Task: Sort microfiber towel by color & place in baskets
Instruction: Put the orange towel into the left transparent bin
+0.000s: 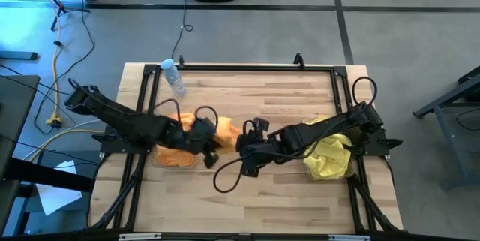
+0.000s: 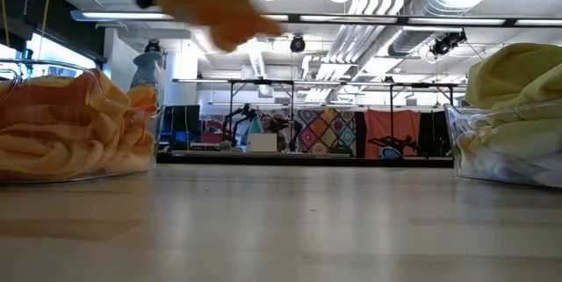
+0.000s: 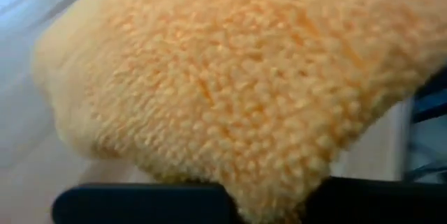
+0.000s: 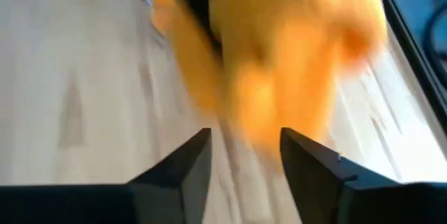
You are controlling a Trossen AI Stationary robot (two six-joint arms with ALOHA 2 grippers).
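The left gripper [image 1: 212, 140] is hanging over the middle of the table [image 1: 247, 196], its jaws pinched tight on an orange towel [image 1: 227, 130] that is bunching out on its far side, toward the right gripper [image 1: 241, 145]. From the left wrist the fuzzy cloth [image 3: 230, 77] is filling nearly everything, with only the dark fingers [image 3: 140, 203] peeking under it, so the exact pinch is hard to make out.

The right gripper is sitting just beside that towel, facing it, with its two fingers [image 4: 181, 175] standing apart and nothing between them; the orange cloth [image 4: 279, 63] is hanging just ahead of their tips, blurred.

Behind the left gripper, under its arm, a clear basket [image 1: 174, 158] is holding more orange towels [image 2: 70, 133]; the arm is covering much of it from above. Behind the right gripper, near its arm's base, the second basket [image 2: 492, 163] is heaped with yellow towels [image 1: 330, 157], and that arm is crossing part of the pile. Its clear walls are barely showing from overhead.

A clear water bottle [image 1: 174, 77] is standing at the far edge of the table, well apart from both grippers. From table height the held towel [image 2: 215, 5] is only a smear at the top, cut off by the frame
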